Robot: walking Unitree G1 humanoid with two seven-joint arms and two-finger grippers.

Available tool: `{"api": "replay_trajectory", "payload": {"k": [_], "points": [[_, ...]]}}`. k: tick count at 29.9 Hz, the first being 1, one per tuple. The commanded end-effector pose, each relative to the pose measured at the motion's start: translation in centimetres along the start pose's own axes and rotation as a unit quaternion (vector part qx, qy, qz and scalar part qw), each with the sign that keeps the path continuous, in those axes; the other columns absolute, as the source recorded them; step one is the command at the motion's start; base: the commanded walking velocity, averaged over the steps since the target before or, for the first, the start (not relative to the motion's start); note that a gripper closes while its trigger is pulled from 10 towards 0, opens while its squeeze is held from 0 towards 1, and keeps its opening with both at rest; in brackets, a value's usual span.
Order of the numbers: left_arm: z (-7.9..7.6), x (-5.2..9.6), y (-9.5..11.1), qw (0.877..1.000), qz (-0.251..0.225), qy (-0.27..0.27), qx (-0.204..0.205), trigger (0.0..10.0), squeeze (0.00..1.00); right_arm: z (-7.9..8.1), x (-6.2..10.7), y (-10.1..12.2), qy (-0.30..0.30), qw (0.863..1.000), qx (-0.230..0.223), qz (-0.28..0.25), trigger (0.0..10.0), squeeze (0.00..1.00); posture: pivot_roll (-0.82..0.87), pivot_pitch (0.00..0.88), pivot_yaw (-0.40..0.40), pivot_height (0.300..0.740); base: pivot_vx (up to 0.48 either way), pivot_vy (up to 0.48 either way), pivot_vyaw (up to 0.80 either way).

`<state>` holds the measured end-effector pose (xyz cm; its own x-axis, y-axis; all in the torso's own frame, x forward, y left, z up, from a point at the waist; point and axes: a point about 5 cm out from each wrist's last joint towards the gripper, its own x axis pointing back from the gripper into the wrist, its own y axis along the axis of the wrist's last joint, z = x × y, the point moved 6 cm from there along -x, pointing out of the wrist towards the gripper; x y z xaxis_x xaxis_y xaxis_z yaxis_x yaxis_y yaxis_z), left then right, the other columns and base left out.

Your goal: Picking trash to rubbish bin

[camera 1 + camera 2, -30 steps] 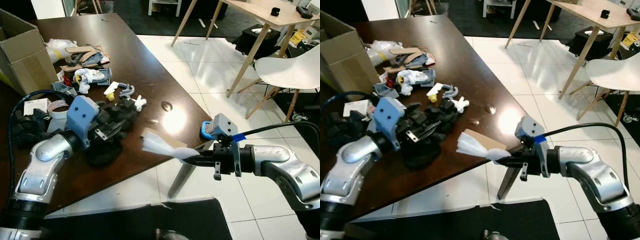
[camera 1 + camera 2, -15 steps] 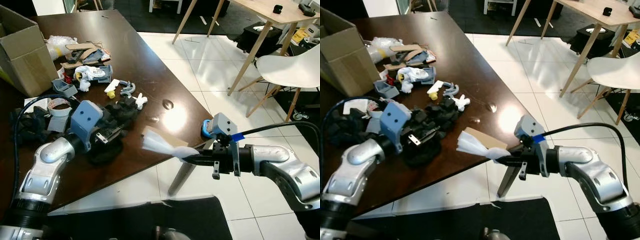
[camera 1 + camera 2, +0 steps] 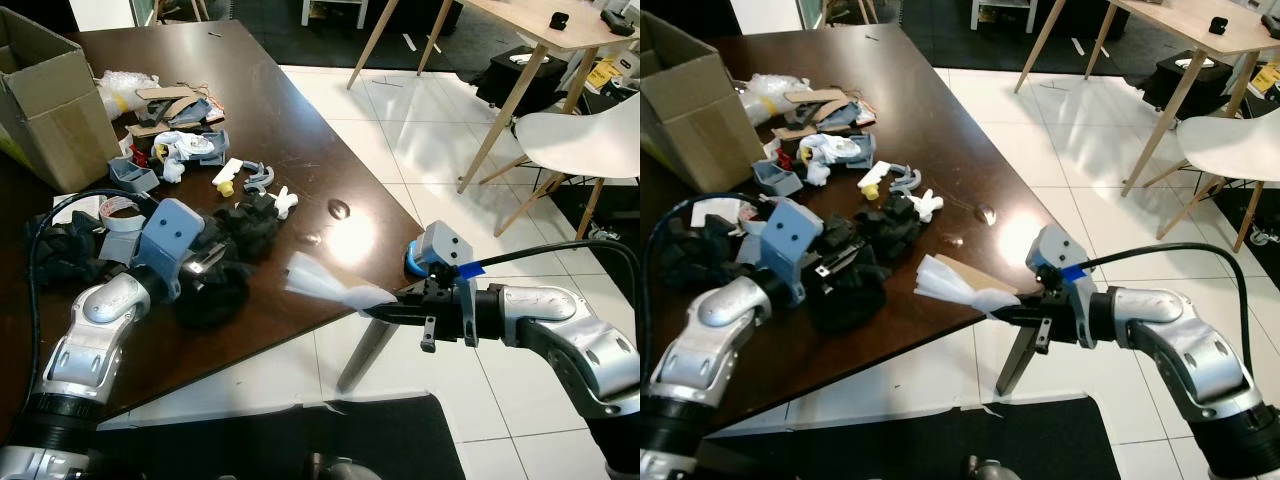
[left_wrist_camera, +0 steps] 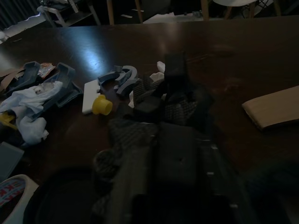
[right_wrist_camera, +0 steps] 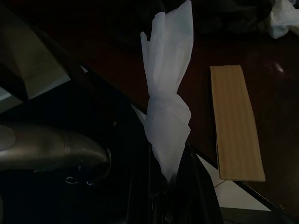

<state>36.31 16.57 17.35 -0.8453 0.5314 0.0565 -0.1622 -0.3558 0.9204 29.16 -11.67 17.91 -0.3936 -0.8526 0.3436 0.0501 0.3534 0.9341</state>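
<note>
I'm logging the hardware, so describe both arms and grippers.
Both arms are silver with black joints and black cables. The left gripper and right gripper each have long black fingers and a light blue box at the wrist; the right wrist bears blue tape.

No legible text in any view. The tape roll (image 4: 11,201) near my left arm carries red printing, too small and blurred to read. The cardboard box (image 3: 50,110) on the worktop (image 3: 290,120) shows no readable marking.
</note>
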Motion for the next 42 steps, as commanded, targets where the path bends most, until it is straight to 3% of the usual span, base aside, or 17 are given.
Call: {"api": "replay_trajectory", "payload": {"k": [1,11,13,15,16,17,22,23,25,26,27,28,30,35,39,40,42], "points": [[-1.4,0.0,-2.0,0.999,0.036,-0.023,0.012,0.0,0.00,0.0,-0.1,0.1,-0.001,1.000,0.004,-0.001,10.0,0.00,-0.01,0.163,-0.066,0.740,0.000,0.000,0.00],[-0.7,0.1,-1.1,0.999,0.013,-0.013,0.037,0.0,0.00,-0.3,-0.3,0.4,-0.008,1.000,0.006,-0.008,10.0,0.00,0.00,0.154,-0.061,0.740,0.000,0.000,0.00],[-0.5,0.1,-0.2,0.998,-0.011,-0.012,0.056,0.0,0.00,-0.3,-0.3,0.6,-0.007,1.000,0.006,-0.012,10.0,0.00,0.00,0.153,-0.061,0.740,0.000,0.000,0.00],[0.1,0.8,3.0,0.991,-0.086,-0.019,0.100,0.0,0.00,-0.3,-0.3,1.1,-0.005,1.000,0.007,-0.026,10.0,0.00,0.00,0.148,-0.061,0.740,0.000,0.000,0.00],[0.1,0.8,3.0,0.991,-0.086,-0.019,0.100,0.0,0.00,-0.3,-0.3,1.1,-0.005,1.000,0.007,-0.026,10.0,0.00,0.00,0.148,-0.061,0.740,0.000,0.000,0.00],[0.5,1.7,5.7,0.979,-0.151,-0.033,0.133,0.2,0.00,-0.3,-0.4,1.5,-0.003,0.999,0.008,-0.038,10.0,0.00,0.00,0.144,-0.060,0.740,0.000,0.000,0.00],[0.4,2.2,6.7,0.974,-0.174,-0.044,0.140,0.2,0.00,-0.2,-0.4,1.7,-0.001,0.999,0.008,-0.043,10.0,0.00,0.00,0.144,-0.060,0.740,0.000,0.000,0.00],[0.2,3.4,9.2,0.955,-0.235,-0.070,0.166,4.3,0.00,-0.2,-0.9,1.7,0.001,0.999,0.007,-0.045,10.0,0.00,0.02,0.140,-0.059,0.740,0.000,0.000,0.00],[0.2,3.4,9.2,0.955,-0.235,-0.070,0.166,4.3,0.00,-0.2,-0.9,1.7,0.001,0.999,0.007,-0.045,10.0,0.00,0.02,0.140,-0.059,0.740,0.000,0.000,0.00],[-0.4,4.2,10.4,0.941,-0.267,-0.094,0.185,7.1,0.00,-0.2,-1.3,1.6,0.001,0.999,0.006,-0.045,10.0,0.00,0.02,0.138,-0.058,0.740,0.000,0.000,0.00],[-0.4,4.2,10.4,0.941,-0.267,-0.094,0.185,7.1,0.00,-0.2,-1.3,1.6,0.001,0.999,0.006,-0.045,10.0,0.00,0.02,0.138,-0.058,0.740,0.000,0.000,0.00],[-0.9,4.6,10.6,0.936,-0.275,-0.110,0.192,10.0,0.00,-0.2,-1.3,1.6,0.001,0.999,0.006,-0.046,10.0,0.00,0.02,0.138,-0.056,0.740,0.000,0.000,0.00],[-1.2,4.8,10.7,0.932,-0.279,-0.121,0.196,10.0,0.00,-0.3,-1.3,1.7,0.000,0.999,0.006,-0.048,10.0,0.00,0.02,0.136,-0.055,0.740,0.000,0.000,0.00],[-1.8,6.5,10.7,0.907,-0.299,-0.155,0.252,10.0,0.00,-0.6,-1.0,1.9,-0.005,0.998,0.003,-0.060,10.0,0.00,0.02,0.134,-0.051,0.740,0.000,0.000,0.00],[-2.5,7.7,10.5,0.892,-0.304,-0.184,0.279,10.0,0.00,-3.9,-0.3,1.4,-0.099,0.993,0.005,-0.065,10.0,0.00,0.02,0.135,-0.044,0.740,0.000,0.000,0.00],[-2.5,7.7,10.5,0.892,-0.304,-0.184,0.279,10.0,0.00,-3.9,-0.3,1.4,-0.099,0.993,0.005,-0.065,10.0,0.00,0.02,0.135,-0.044,0.740,0.000,0.000,0.00],[-3.1,8.1,10.2,0.887,-0.298,-0.199,0.291,10.0,0.00,-5.6,0.0,1.4,-0.145,0.987,0.001,-0.073,10.0,0.00,0.03,0.135,-0.042,0.740,0.000,0.000,0.00]]}}
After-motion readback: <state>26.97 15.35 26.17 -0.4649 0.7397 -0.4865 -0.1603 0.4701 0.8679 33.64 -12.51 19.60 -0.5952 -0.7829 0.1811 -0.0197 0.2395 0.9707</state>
